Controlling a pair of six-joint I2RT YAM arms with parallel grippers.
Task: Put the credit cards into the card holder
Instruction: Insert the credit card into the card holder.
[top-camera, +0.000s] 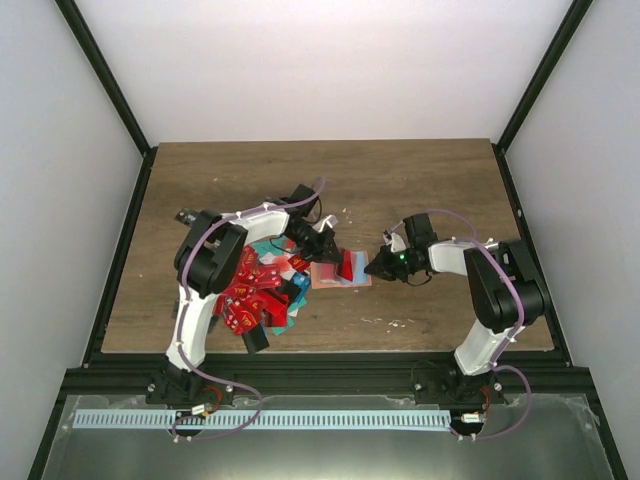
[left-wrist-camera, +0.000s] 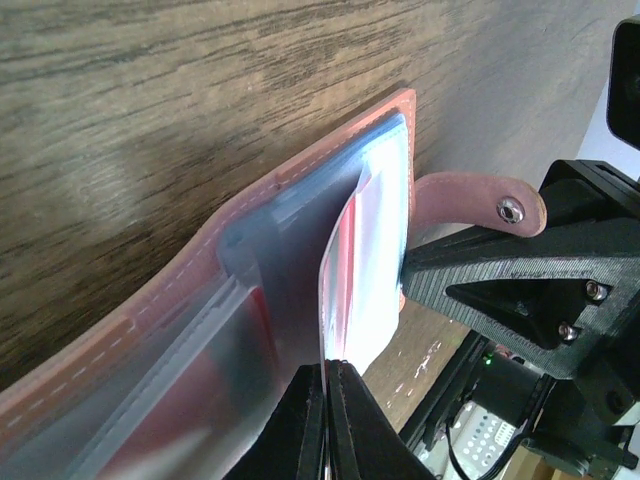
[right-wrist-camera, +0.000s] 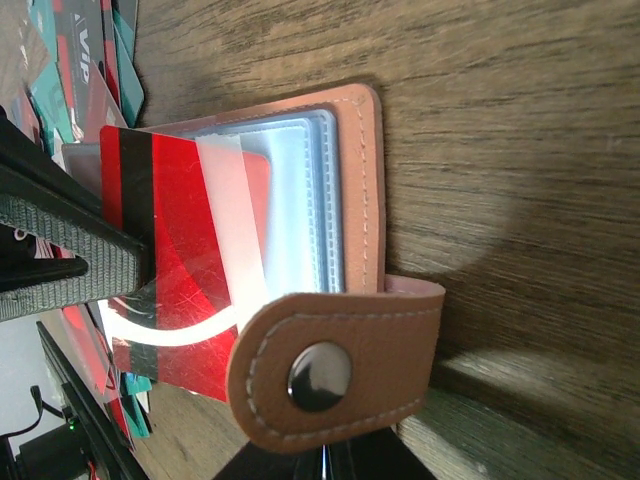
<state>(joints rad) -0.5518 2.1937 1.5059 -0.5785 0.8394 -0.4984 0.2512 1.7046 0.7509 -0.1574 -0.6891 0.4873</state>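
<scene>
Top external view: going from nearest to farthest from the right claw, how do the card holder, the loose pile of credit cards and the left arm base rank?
1. card holder: immediately left of the right claw.
2. pile of credit cards: farther left, under the left arm.
3. left arm base: far left, at the table's near edge.

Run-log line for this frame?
left gripper: shut on red card, partly in clear sleeve | right gripper: shut on edge of clear sleeves | card holder: open, on table | loose cards: piled by left arm
</scene>
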